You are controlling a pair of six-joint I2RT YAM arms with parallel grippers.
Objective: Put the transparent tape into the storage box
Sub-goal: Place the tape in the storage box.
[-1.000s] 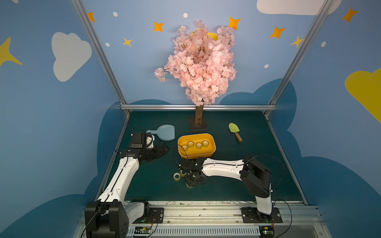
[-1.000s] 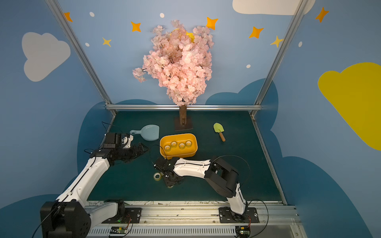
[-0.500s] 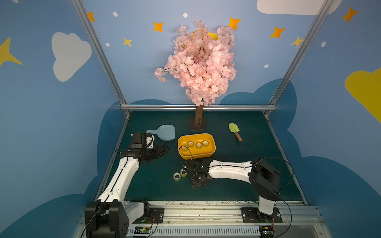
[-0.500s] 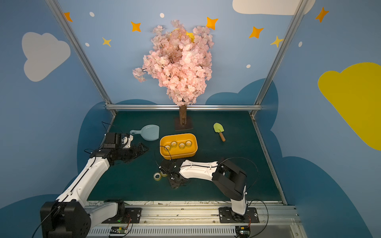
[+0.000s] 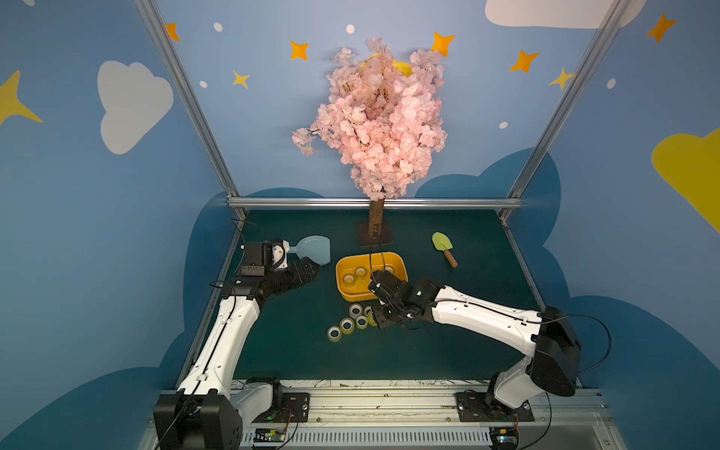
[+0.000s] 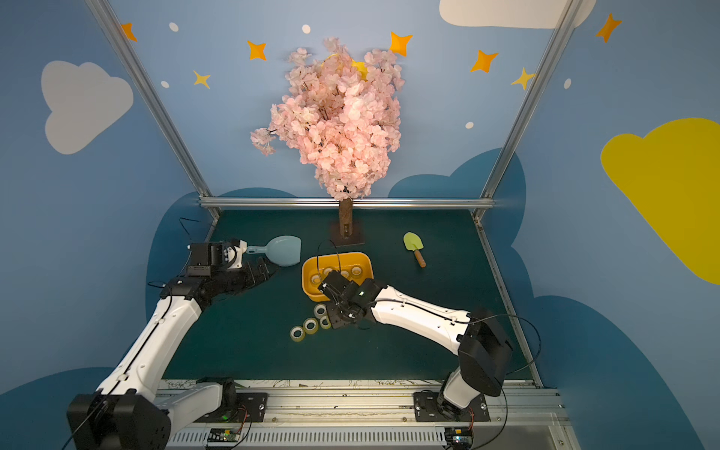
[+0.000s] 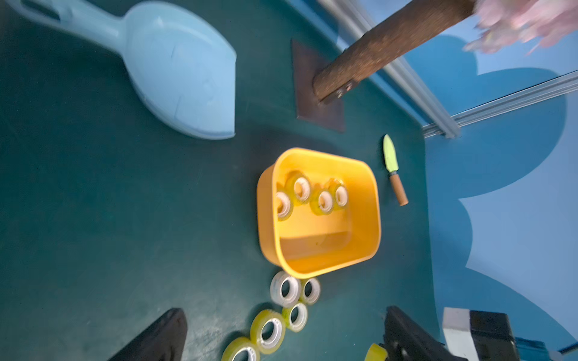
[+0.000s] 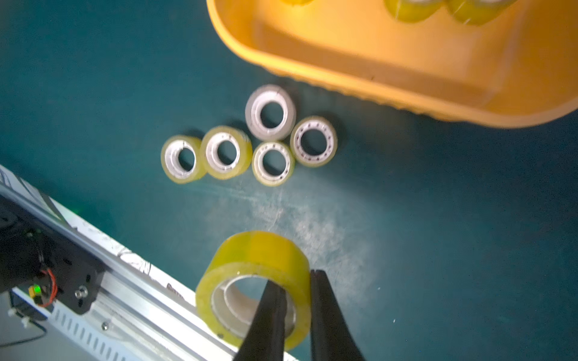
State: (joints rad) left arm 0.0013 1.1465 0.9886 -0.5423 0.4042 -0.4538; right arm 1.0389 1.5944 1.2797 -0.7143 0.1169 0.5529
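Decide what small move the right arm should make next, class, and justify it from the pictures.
Probably lift and carry it over the shallow orange-yellow plastic tub: the right gripper is shut on a yellowish transparent tape roll, one jaw inside its core, and the tub stands close by with room inside.

blue cloud-star walls (image 5: 78, 241), dk green tabletop (image 5: 428, 350), pink tree (image 5: 383, 117)
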